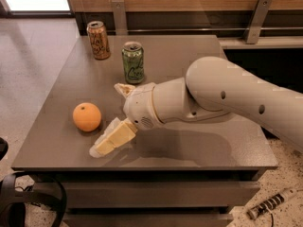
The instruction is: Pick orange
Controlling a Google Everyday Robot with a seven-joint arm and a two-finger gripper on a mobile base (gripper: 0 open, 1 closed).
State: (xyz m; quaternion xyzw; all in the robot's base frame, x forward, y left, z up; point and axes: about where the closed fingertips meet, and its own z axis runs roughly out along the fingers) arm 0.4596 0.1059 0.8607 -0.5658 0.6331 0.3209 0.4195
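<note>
Camera view: 1 orange [87, 117], 2 cans [99, 39] [133, 62], 1 tool [107, 119] nr orange, spread wide, empty.

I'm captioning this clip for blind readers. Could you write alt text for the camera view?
A white robot arm reaches over a grey table, its open gripper beside the orange, not closed on it. A green can and a brown can stand upright farther back.

Your jaws hang spread just right of the orange [87, 117], open tabletop [57, 145] between them; the green can [133, 62] and brown can [98, 40] stand well behind.
</note>
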